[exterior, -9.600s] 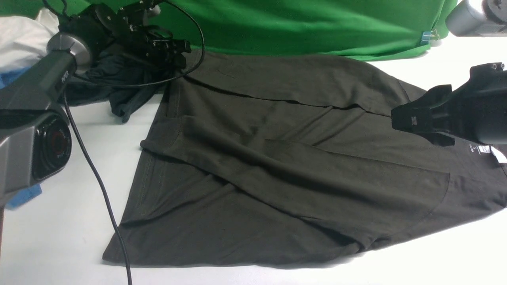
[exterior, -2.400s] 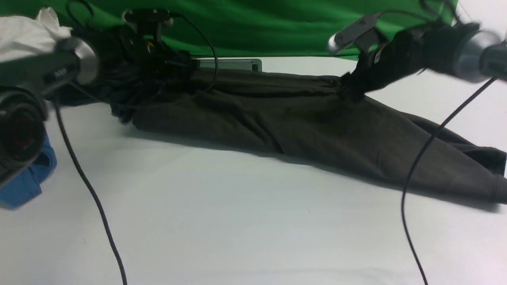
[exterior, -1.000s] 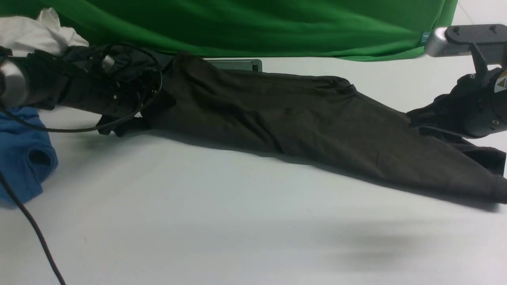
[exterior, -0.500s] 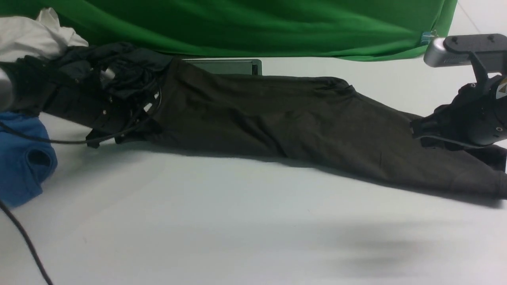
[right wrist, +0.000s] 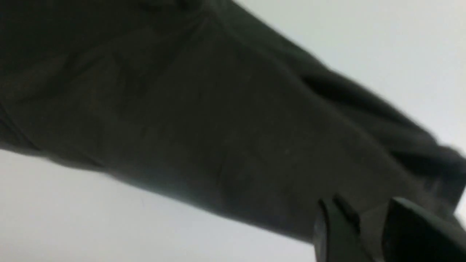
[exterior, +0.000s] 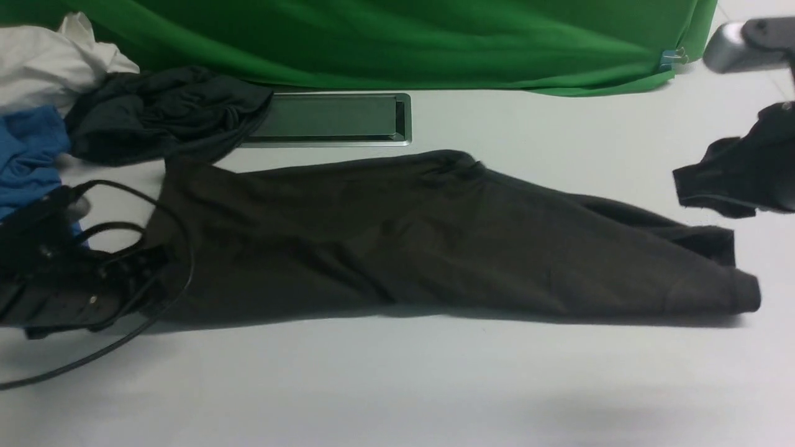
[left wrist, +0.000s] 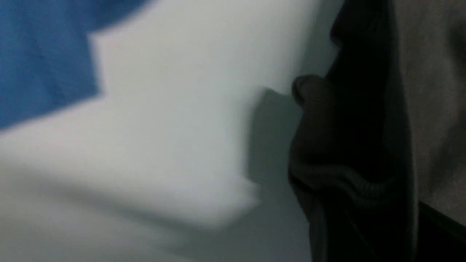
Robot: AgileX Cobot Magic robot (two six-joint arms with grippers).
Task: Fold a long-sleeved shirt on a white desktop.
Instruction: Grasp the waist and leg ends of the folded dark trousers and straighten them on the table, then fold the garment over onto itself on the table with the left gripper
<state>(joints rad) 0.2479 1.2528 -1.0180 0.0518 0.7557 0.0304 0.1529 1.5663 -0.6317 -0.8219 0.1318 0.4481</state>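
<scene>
The long-sleeved shirt (exterior: 435, 242) lies as one long dark olive-brown band across the white desktop (exterior: 397, 385), its collar end at the right. My left gripper (exterior: 152, 270) sits low at the shirt's left end and is shut on the bunched cloth. In the left wrist view a ribbed edge of the shirt (left wrist: 364, 145) runs into the dark jaw area, where the fingers are hidden. My right gripper (exterior: 683, 186) hovers at the far right, apart from the shirt. It is open (right wrist: 364, 209), with nothing in it and the shirt (right wrist: 204, 120) lying below.
A silver-framed cable slot (exterior: 329, 118) lies behind the shirt. At the back left are a charcoal garment (exterior: 161, 112), a blue shirt (exterior: 28, 155) and white cloth (exterior: 49, 62). The green backdrop (exterior: 397, 37) closes the rear. A black cable (exterior: 183, 273) loops by my left gripper.
My left gripper has pulled the shirt's left end toward the front, and the whole band slid nearer, uncovering the cable slot. My right gripper has drawn back off the shirt.
</scene>
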